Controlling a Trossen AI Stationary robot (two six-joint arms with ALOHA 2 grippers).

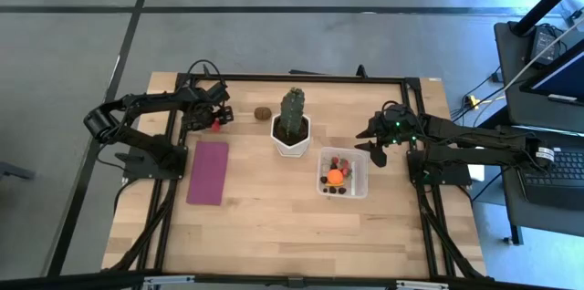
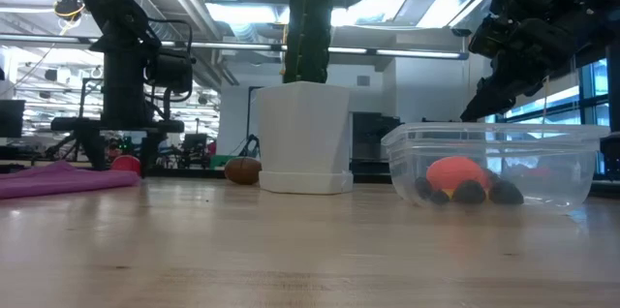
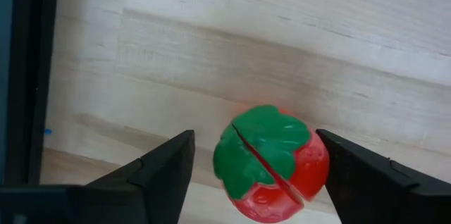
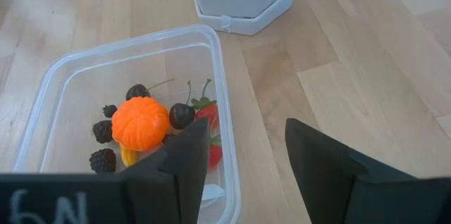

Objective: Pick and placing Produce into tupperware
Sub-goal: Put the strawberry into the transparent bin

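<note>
Straddling a toy strawberry (image 3: 271, 164), the left gripper (image 3: 255, 175) works left of the potted cactus (image 1: 292, 121), fingers spread.
Right of the cactus, the right gripper (image 4: 245, 155) hangs parted over the clear tupperware (image 4: 218, 62) holding an orange piece (image 4: 140, 123) and dark berries (image 4: 103, 160).

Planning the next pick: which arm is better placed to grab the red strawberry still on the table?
Left. The left gripper is open with its fingers either side of the strawberry. The right gripper hangs open by the tupperware, across the table past the cactus.
</note>
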